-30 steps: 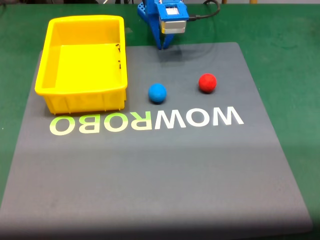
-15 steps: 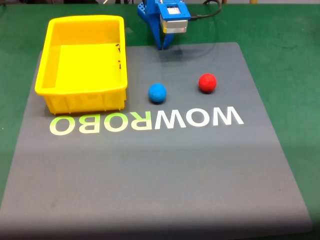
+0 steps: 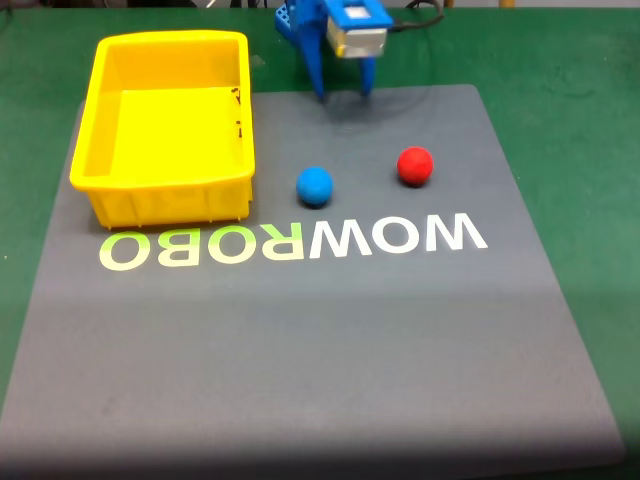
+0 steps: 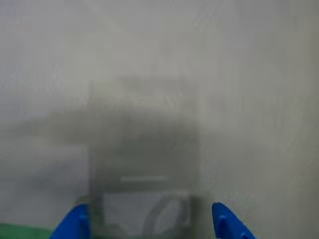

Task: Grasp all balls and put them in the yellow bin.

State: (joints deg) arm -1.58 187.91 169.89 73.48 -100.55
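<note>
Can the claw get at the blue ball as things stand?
Probably yes: the claw is open at the mat's far edge, and nothing lies between it and the blue ball.

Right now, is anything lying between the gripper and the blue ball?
No. In the fixed view, only bare grey mat separates the open gripper from the blue ball.

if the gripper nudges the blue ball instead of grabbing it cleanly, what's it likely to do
The blue ball is round and sits free on the flat grey mat, so a nudge would probably send it rolling. Its matte surface suggests decent grip, not slipperiness. It is small, so likely light. The gripper stands open, apart from it.
</note>
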